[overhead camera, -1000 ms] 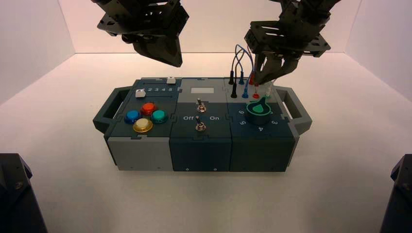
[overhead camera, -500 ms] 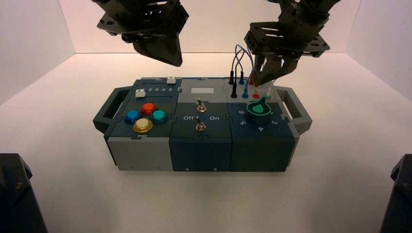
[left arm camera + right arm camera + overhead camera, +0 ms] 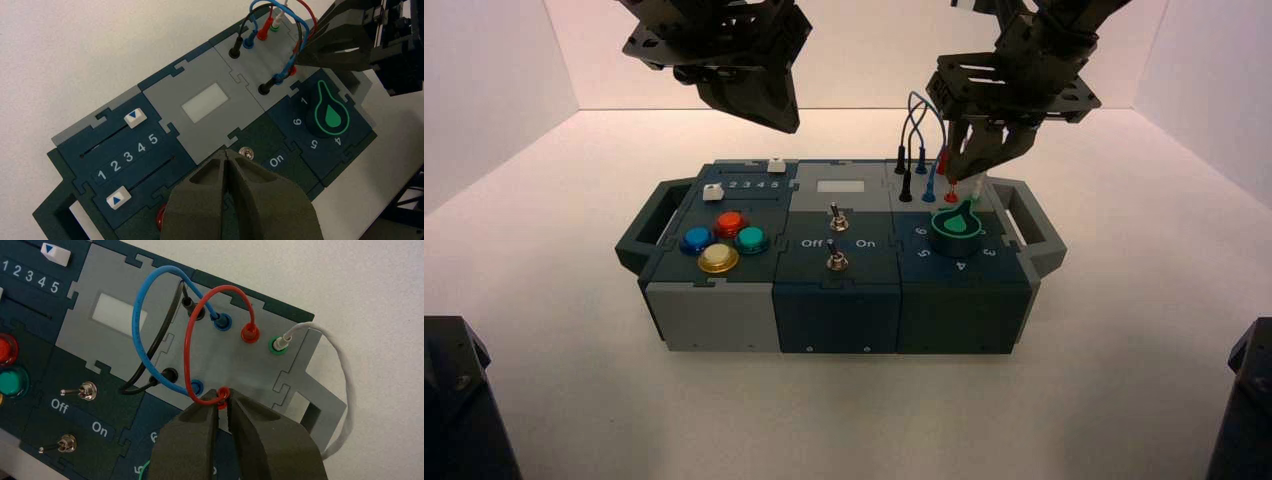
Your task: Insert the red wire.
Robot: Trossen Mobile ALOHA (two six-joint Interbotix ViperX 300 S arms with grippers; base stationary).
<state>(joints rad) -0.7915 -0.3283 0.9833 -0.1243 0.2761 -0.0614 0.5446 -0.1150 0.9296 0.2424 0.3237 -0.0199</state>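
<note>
While my right gripper (image 3: 222,396) is pinching the near plug of the thin, flexible red wire (image 3: 188,340), apparently to line it over the red socket below the fingertips, the far plug is sitting seated beyond them. My closed left gripper (image 3: 226,155) is waiting above the box's middle (image 3: 202,145).

sliders panel (image 3: 136,156): 1 2 3 4 5 — switches panel (image 3: 82,412): Off, On

Right gripper (image 3: 953,177) and red wire (image 3: 188,350) lower, nearer red socket (image 3: 951,198).

Blue wire (image 3: 136,325), black wire (image 3: 161,337), 2 toggle switches (image 3: 88,390)
</note>
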